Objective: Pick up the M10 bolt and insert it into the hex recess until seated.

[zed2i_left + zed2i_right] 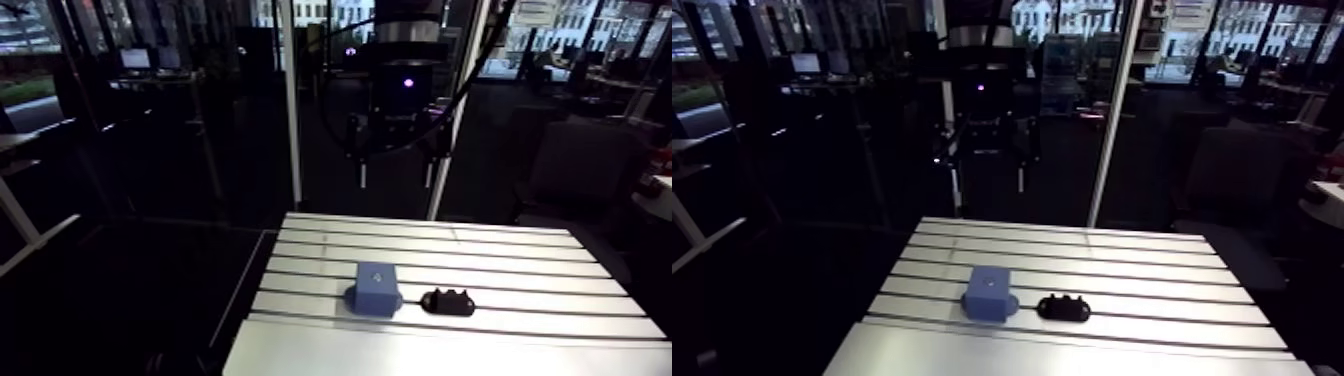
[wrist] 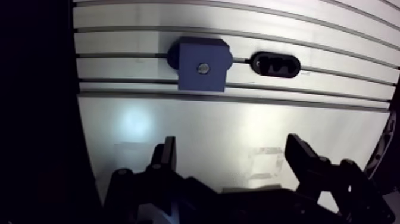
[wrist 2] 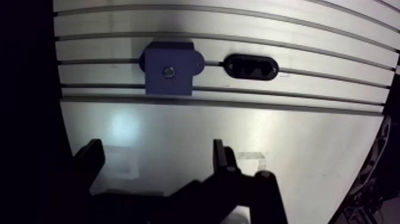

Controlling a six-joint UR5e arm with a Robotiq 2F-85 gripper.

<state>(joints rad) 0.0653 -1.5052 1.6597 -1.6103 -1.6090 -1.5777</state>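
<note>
Wrist view: bolt (image 2: pixel 203 68) ahead of hand (image 2: pixel 231 143)

A soft glare patch brightens the table (image 2: pixel 136 124) amid dim, dark surroundings.

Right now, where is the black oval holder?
The black oval holder lies on the slotted table, just right of the blue block in the arm view, not touching it, ahead of the open pincer.
</note>
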